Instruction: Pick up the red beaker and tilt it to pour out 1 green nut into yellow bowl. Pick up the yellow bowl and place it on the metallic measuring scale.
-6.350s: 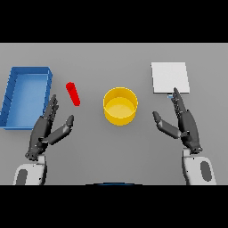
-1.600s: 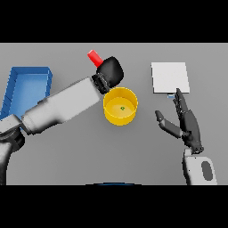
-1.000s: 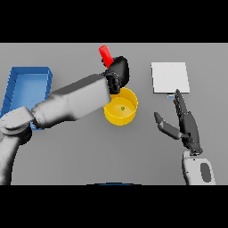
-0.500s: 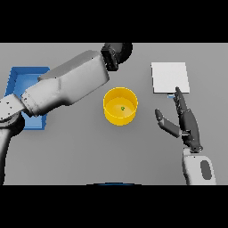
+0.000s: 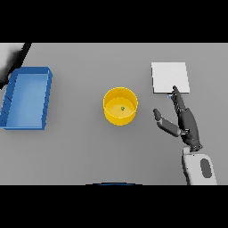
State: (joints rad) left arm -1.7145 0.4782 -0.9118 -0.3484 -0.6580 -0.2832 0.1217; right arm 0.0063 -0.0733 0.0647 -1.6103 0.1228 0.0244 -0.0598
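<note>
head view shows the yellow bowl (image 5: pixel 120 106) standing upright mid-counter with one green nut (image 5: pixel 123 108) inside, so the pour looks done. your right hand (image 5: pixel 185 122) hovers to the bowl's right with fingers straight and relaxed, gripping nothing, its fingertips near the metallic measuring scale (image 5: pixel 169 77). your left arm (image 5: pixel 13 58) shows only as a blur at the upper left above the blue tray (image 5: pixel 26 98); the left hand and the red beaker are out of sight. watch the lift: a one-sided pinch on the rim could tip the bowl and spill the nut. the scale is flat and lies well beyond the bowl, so setting down off-centre would leave the bowl overhanging its edge.
</note>
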